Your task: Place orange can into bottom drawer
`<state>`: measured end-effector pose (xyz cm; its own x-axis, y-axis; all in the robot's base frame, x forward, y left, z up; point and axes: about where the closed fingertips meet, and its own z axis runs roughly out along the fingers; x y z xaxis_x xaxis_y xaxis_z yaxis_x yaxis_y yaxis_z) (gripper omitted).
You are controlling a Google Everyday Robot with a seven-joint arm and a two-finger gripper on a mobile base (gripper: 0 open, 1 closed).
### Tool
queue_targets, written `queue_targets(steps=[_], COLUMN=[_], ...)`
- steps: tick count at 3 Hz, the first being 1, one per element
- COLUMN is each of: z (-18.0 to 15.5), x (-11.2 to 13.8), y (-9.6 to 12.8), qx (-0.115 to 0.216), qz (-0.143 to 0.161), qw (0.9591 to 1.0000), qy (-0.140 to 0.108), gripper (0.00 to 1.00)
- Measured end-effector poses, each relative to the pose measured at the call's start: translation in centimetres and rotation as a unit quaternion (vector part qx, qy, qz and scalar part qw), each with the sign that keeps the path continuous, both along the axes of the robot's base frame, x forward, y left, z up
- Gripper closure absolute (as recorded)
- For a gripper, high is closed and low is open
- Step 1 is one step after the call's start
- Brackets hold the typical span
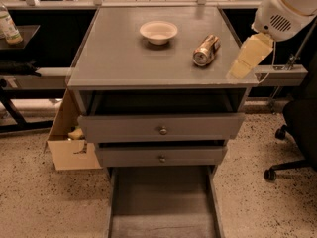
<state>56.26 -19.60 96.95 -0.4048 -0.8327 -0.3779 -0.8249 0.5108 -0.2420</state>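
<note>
The orange can point(206, 50) lies on its side on the right part of the grey cabinet top point(124, 58), its silver end facing the camera. The bottom drawer point(161, 202) is pulled out at the foot of the cabinet, a shallow grey tray with a bare floor. My gripper point(247, 57) hangs from the white arm point(287, 9) at the upper right. Its pale yellow finger is over the right edge of the cabinet top, to the right of the can and apart from it.
A white bowl point(158, 31) stands on the cabinet top left of the can. Two upper drawers with round knobs point(162, 130) are slightly pulled out. A cardboard box point(69, 143) sits on the floor at the left. A chair base point(292, 148) is at the right.
</note>
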Motion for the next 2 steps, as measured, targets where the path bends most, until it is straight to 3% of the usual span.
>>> queue_targets(steps=[1, 2], z=[-1.6, -4.0], x=[2.6, 7.8], y=[-0.4, -2.2], qx=[0.033, 0.068], qz=[-0.036, -0.117], qw=[0.9988, 0.9908], qy=[0.005, 0.006], gripper=[0.0, 0.0])
